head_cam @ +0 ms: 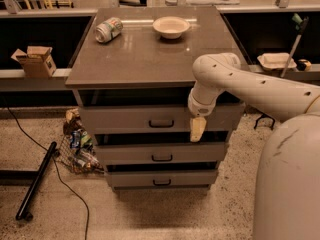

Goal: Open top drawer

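The top drawer is the widest grey front of the cabinet, just under the tabletop, with a small black loop handle at its middle. A dark gap shows between the tabletop and this front. My gripper hangs from the white arm in front of the drawer's right part, to the right of the handle and apart from it. Its tan tip points down over the drawer's lower edge.
Two narrower grey drawers sit below. A can lying on its side and a bowl are on the tabletop. A pile of litter, a black pole and a cable lie on the floor at the left. A cardboard box is at the far left.
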`<act>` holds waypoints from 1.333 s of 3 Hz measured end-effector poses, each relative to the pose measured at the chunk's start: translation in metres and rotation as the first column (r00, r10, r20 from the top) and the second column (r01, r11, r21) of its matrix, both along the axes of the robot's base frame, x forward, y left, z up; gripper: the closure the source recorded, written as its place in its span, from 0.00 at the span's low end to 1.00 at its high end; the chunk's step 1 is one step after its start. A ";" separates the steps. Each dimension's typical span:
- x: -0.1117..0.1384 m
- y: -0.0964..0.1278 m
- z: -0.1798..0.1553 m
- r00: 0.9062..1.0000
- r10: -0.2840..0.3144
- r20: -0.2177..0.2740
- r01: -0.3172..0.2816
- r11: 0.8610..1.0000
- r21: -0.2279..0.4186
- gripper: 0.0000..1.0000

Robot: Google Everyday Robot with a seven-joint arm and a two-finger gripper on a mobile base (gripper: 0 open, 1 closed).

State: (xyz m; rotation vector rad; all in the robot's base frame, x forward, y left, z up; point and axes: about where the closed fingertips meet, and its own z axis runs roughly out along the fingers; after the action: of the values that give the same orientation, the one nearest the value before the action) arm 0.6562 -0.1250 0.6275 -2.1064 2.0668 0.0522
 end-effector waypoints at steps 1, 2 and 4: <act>-0.004 -0.001 0.000 1.000 -0.009 -0.003 0.009 1.000 -0.003 0.39; -0.004 -0.001 0.007 1.000 -0.009 -0.003 0.009 1.000 -0.003 0.62; -0.011 -0.003 0.014 1.000 -0.026 0.006 0.026 0.999 0.024 0.85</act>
State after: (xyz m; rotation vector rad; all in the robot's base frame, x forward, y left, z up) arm 0.6453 -0.1283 0.6414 -2.0627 2.0789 0.0662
